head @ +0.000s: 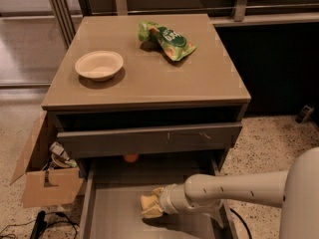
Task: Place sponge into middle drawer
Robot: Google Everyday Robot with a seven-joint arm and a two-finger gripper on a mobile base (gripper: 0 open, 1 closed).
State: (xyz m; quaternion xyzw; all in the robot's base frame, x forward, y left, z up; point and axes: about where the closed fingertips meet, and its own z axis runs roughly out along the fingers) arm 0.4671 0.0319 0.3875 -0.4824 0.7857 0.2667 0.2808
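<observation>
The yellow sponge (150,204) is at the tip of my gripper (155,203), just above the floor of the open middle drawer (117,213). The drawer is pulled far out at the bottom of the cabinet, with a flat grey floor and low side walls. My white arm (234,189) reaches in from the right, over the drawer's right wall. The gripper is opening at the sponge, and part of the sponge is hidden by the fingers.
On the cabinet top (209,78) stand a white bowl (99,64) and a green snack bag (166,38). The drawer above (149,138) is slightly open. A small orange object (130,158) lies at the back of the open drawer. A cardboard box (46,176) stands at the left.
</observation>
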